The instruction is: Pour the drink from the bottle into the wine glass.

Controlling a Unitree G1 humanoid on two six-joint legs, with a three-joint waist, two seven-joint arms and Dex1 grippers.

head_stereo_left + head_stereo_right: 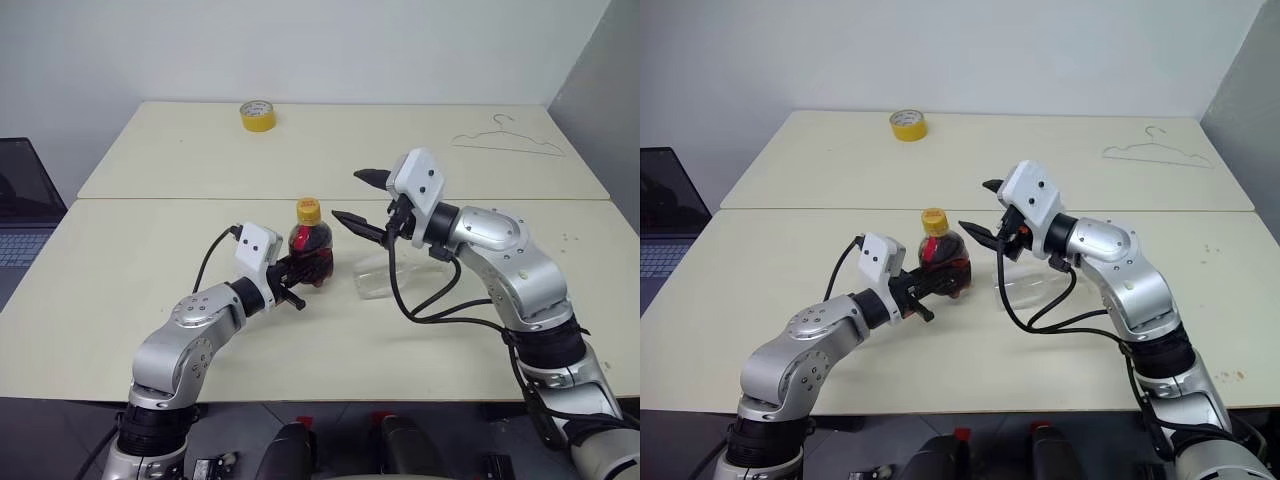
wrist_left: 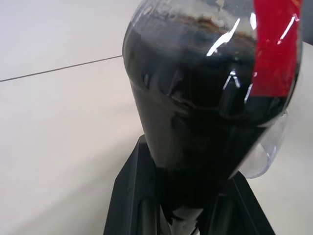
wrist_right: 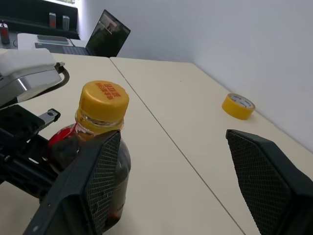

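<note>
Head camera first: the left gripper (image 1: 290,275) is clamped tight on the belly of the bottle (image 1: 311,248), which is held upright above the near table (image 1: 120,300), roughly mid-table and a bit back from the front edge. The yellow cap (image 1: 309,210) is on it, so nothing's been poured, and the drink (image 1: 313,262) fills most of the squat, bulbous body. The right gripper (image 1: 362,200) hangs just beside the cap with its fingers spread wide and nothing between them. My guess is the cap has to come off before any pouring can happen. The wine glass (image 1: 378,278) looks like it's lying on its side just right of the bottle, under the right arm, but it's clear glass against a pale top, so it's hard to be sure. A roll of yellow tape (image 1: 258,115) sits near the far table's back edge, and a thin wire hanger (image 1: 507,143) lies toward its right end.

Left wrist camera: the bottle is close up with glossy clear plastic, near-black liquid with a thin foamy line on top, a red label (image 2: 274,54), and matte black fingers (image 2: 129,196) hugging the base.

Right wrist camera: the cap is ribbed yellow with red print, and the two fingers have mesh-textured pads (image 3: 100,181), well apart. A laptop (image 3: 105,36) stands on a desk beyond the table's end.
</note>
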